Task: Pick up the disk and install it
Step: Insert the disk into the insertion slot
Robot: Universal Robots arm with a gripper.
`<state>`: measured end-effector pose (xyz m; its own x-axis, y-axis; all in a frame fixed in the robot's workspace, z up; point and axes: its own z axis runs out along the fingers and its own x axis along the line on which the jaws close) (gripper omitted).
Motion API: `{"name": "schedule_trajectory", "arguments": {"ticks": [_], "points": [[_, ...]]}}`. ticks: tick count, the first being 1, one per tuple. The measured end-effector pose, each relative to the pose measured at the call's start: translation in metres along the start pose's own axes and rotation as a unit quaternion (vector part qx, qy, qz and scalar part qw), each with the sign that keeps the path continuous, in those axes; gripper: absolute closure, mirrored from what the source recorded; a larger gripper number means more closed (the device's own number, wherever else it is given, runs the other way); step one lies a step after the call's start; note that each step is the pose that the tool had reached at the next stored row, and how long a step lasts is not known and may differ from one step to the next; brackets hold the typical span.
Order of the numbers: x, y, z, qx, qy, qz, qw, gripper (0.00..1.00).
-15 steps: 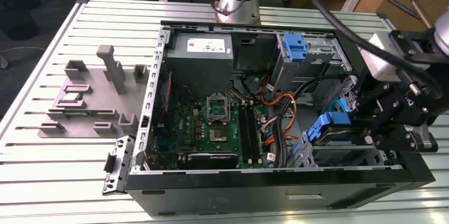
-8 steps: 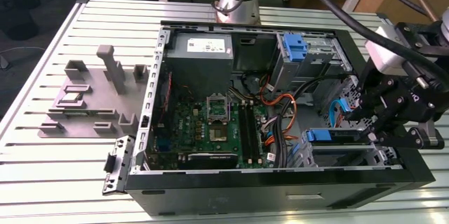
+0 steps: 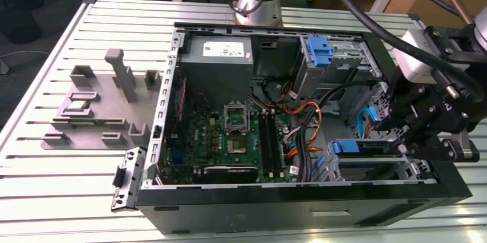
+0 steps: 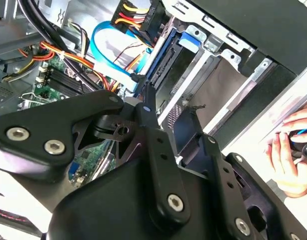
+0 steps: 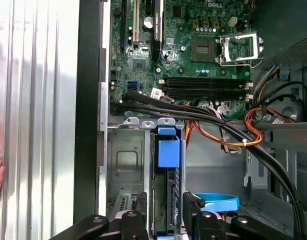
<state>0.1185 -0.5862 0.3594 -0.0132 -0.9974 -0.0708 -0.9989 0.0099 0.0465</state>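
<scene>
Inside the computer case (image 3: pixel 266 209), the gripper (image 5: pixel 164 202) fingers clamp the disk (image 5: pixel 167 150), on edge in its bay; label hidden, lower end cut off.

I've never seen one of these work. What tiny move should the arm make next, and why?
Probably a short, gentle push on the disk, deeper into the metal drive bay. The disk already stands edge-on in that bay, and the end effector sits right at one end of it. Whether it is fully seated cannot be seen, so slow seems safest.
</scene>
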Motion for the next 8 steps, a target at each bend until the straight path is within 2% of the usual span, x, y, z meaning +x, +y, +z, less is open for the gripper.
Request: {"name": "schedule_trajectory", "arguments": {"ticks": [3,8], "points": [[-0.0005,0.0022,0.0014,0.0056,-0.0022,-0.001,1.0000,0.58],[-0.0070,0.0041,0.0035,0.0065,-0.0024,-0.002,1.0000,0.58]]}}
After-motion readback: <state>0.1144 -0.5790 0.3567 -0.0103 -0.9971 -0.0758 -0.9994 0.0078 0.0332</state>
